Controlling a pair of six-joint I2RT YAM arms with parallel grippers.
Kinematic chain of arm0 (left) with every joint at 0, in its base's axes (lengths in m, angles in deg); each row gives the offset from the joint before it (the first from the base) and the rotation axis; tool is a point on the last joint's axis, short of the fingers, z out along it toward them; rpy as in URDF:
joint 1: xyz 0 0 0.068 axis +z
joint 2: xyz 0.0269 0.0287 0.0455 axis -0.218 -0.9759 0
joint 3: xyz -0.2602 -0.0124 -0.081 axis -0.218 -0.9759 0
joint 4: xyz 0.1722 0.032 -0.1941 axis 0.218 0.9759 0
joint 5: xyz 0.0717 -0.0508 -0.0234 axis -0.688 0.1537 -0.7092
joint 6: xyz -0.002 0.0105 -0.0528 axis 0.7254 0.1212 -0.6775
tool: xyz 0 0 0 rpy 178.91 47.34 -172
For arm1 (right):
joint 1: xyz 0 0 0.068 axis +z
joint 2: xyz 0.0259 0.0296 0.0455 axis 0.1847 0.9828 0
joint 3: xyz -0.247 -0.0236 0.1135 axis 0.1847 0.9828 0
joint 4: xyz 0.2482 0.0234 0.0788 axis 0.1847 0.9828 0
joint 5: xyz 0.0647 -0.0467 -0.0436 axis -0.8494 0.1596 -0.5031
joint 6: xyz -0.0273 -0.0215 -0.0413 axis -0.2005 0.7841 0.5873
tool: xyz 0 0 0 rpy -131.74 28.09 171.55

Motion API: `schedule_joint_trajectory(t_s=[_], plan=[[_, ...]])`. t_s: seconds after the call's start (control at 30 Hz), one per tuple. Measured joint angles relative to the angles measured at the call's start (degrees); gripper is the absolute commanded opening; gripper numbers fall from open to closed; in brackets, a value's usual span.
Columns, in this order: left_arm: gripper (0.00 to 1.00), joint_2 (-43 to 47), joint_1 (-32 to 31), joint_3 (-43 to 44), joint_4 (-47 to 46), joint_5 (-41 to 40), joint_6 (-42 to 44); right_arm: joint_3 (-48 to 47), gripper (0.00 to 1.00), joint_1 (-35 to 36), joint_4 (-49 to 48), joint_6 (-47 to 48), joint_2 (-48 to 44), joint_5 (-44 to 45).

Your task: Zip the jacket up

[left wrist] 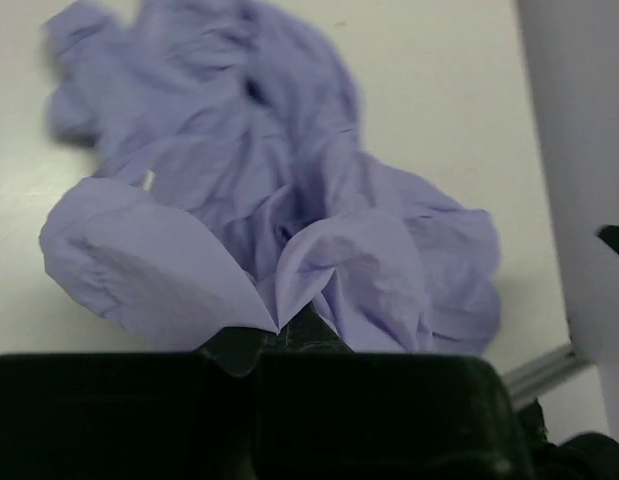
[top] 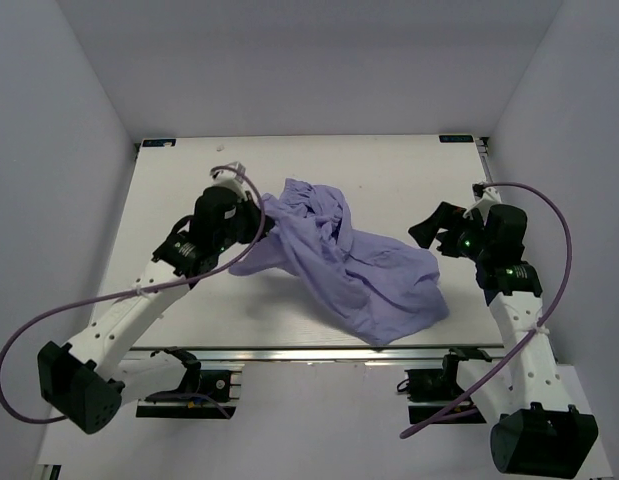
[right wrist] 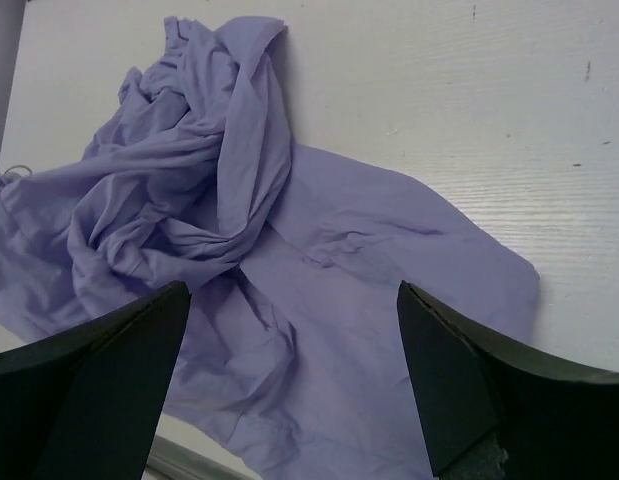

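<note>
Though in a heap, jacket [top: 359,265] near table middle

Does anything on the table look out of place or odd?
Yes. The jacket lies crumpled in a twisted heap at the middle of the table, not spread flat for zipping. The left fingers pinch one fold.

Lavender jacket [top: 354,265] crumpled in heap, mid-table, unzipped state n/a—zipper not visible.
</note>
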Motion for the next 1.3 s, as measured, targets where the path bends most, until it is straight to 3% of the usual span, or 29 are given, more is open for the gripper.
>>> schedule_joint_trajectory(t_s=[0.23, 0.5, 0.67, 0.73, 0.8, 0.83, 1.07, 1.3], plan=[[0.00, 10.54, 0.00, -8.68, 6.82, -12.61, -7.15, 0.13, 0.89, 6.97, 0.72, 1.03, 4.57, 3.06], [0.00, 9.84, 0.00, -8.46, 11.39, -19.41, -10.93, 0.26, 0.89, 17.00, 5.73, -1.95, 13.20, 20.85], [0.00, 9.79, 0.00, -8.20, 11.96, -20.37, -11.45, 2.16, 0.89, 20.83, 8.20, -4.72, 19.58, 27.47], [0.00, 9.79, 0.00, -7.76, 11.91, -20.65, -11.47, 3.30, 0.69, 21.97, 8.41, -5.33, 21.11, 28.74], [0.00, 9.79, 0.00, -6.91, 11.87, -20.83, -11.26, 3.96, 0.30, 22.75, 8.79, -5.86, 21.88, 29.46], [0.00, 9.79, 0.00, -6.25, 11.82, -20.85, -10.97, 3.98, 0.00, 23.12, 9.03, -6.14, 22.01, 29.77], [0.00, 10.05, 0.00, 3.17, 7.82, -20.33, -6.01, -1.70, 0.00, 23.28, 9.42, -6.56, 16.24, 33.44], [0.00, 15.30, 0.00, 14.86, -1.46, -17.38, -0.24, -22.58, 0.00, 23.34, 6.12, -3.48, 3.82, 39.15]])
